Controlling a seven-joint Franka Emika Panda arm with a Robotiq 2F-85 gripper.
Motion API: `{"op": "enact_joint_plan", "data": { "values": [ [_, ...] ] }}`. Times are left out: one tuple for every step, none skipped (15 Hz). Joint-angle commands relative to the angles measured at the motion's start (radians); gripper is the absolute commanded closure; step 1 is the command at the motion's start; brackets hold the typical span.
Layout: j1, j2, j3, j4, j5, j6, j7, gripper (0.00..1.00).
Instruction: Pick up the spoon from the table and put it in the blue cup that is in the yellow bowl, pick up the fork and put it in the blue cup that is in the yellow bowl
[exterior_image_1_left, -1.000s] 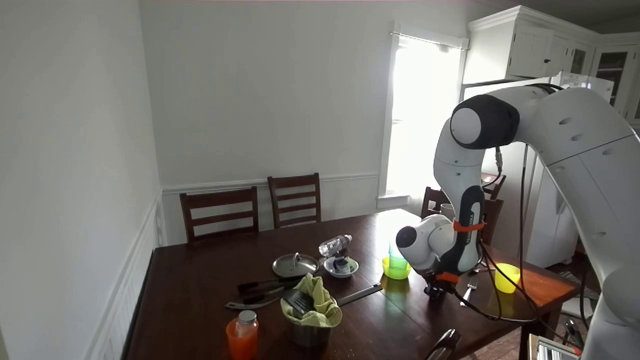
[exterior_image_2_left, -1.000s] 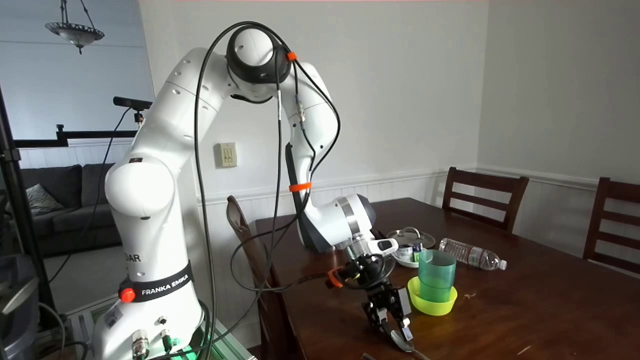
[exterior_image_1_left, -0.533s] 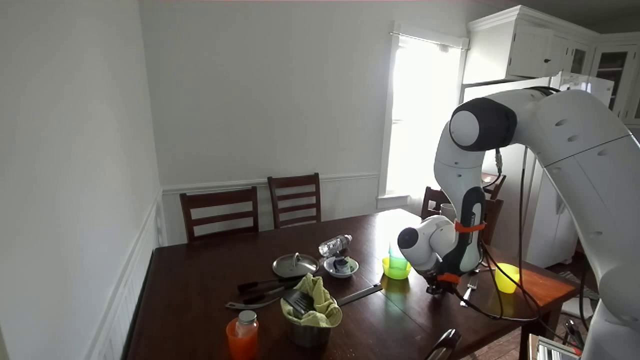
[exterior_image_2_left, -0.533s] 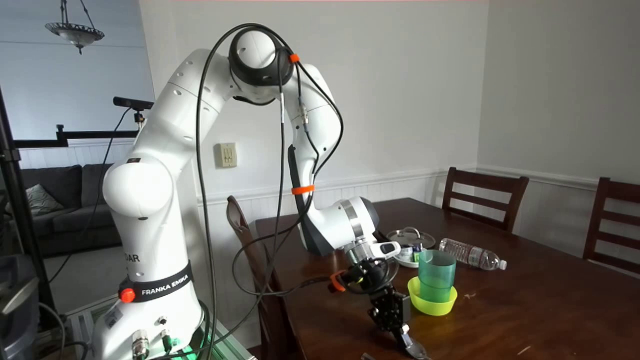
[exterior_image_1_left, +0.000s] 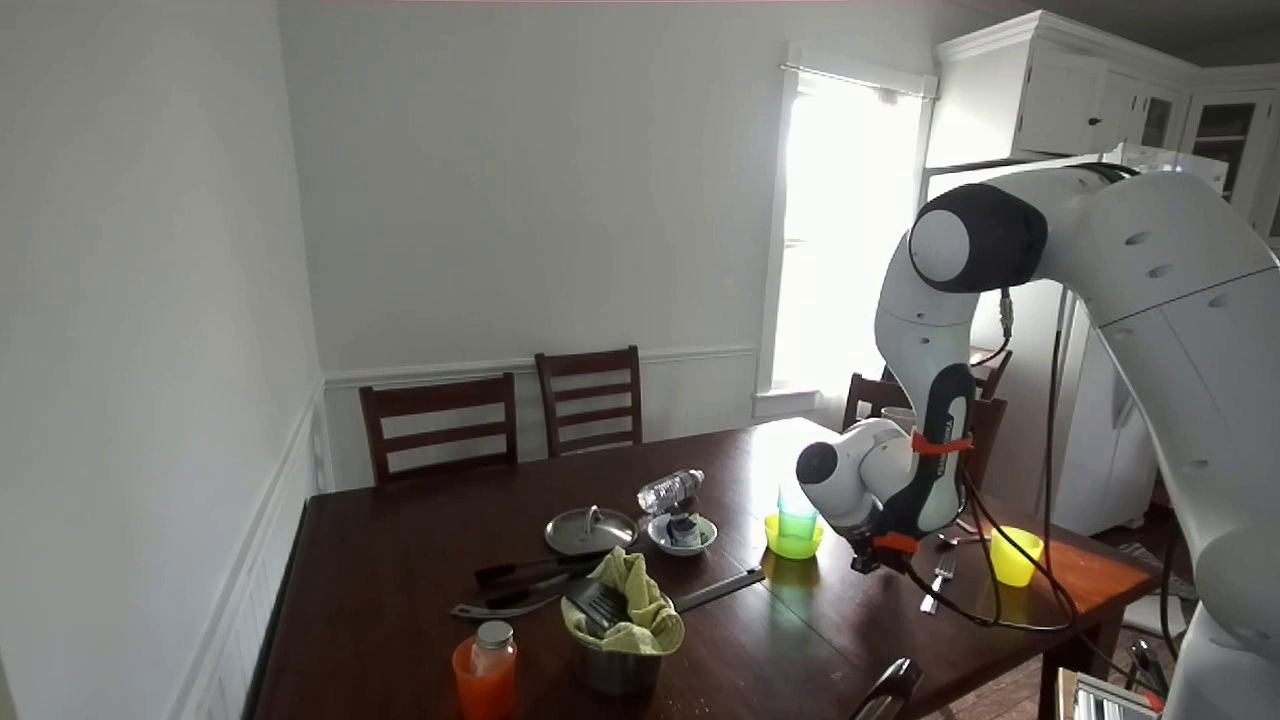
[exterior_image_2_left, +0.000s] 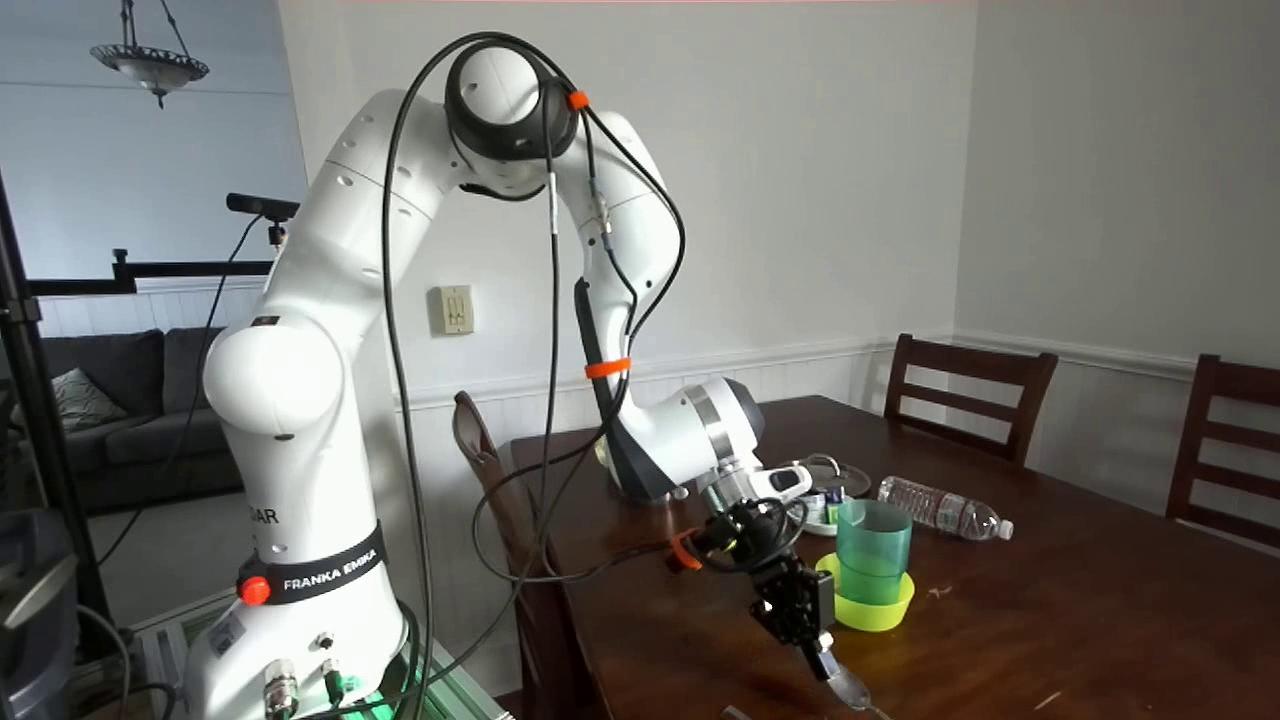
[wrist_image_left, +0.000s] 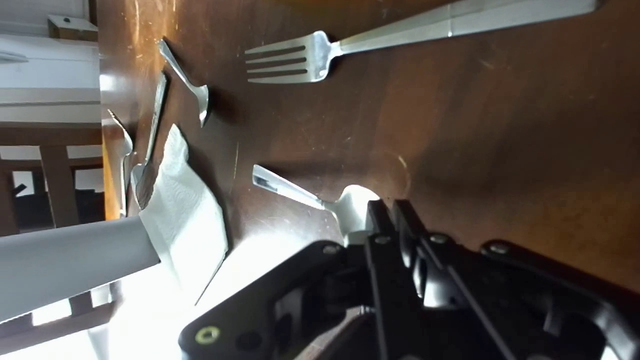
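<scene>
While the end effector (wrist_image_left: 389, 205) grasps the spoon (wrist_image_left: 350, 206) by its scoop, neither utensil is yet delivered: blue cup (exterior_image_2_left: 873, 550), upright inside yellow bowl (exterior_image_2_left: 870, 616), awaiting both; fork (wrist_image_left: 410, 32), second item, lying loose on the tabletop (wrist_image_left: 310, 125), pick-up outstanding.

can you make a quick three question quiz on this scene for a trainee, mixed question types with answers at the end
1. Which end of the spoon does the gripper hold: a) handle, b) scoop?
2. True or false: the fork that looks largest in the wrist view lies on the table.
3. What stands inside the yellow bowl?

Key: 1 b; 2 true; 3 the blue cup.
</scene>
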Motion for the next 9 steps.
{"op": "enact_joint_plan", "data": {
  "values": [
    [-0.024,-0.121,0.013,-0.072,0.011,-0.010,-0.065,0.98],
    [-0.026,-0.149,0.014,-0.085,0.021,-0.006,-0.091,0.98],
    [-0.028,-0.177,0.014,-0.097,0.027,0.001,-0.114,0.98],
    [-0.027,-0.206,0.013,-0.106,0.037,-0.001,-0.137,0.98],
    [-0.029,-0.225,0.011,-0.111,0.040,0.003,-0.153,0.98],
    [-0.027,-0.248,0.010,-0.118,0.046,-0.001,-0.171,0.98],
    [-0.026,-0.261,0.009,-0.120,0.051,-0.006,-0.184,0.98],
    [-0.028,-0.268,0.008,-0.121,0.064,-0.006,-0.196,0.95],
    [-0.033,-0.265,0.004,-0.115,0.070,-0.002,-0.181,0.68]
  ]
}}
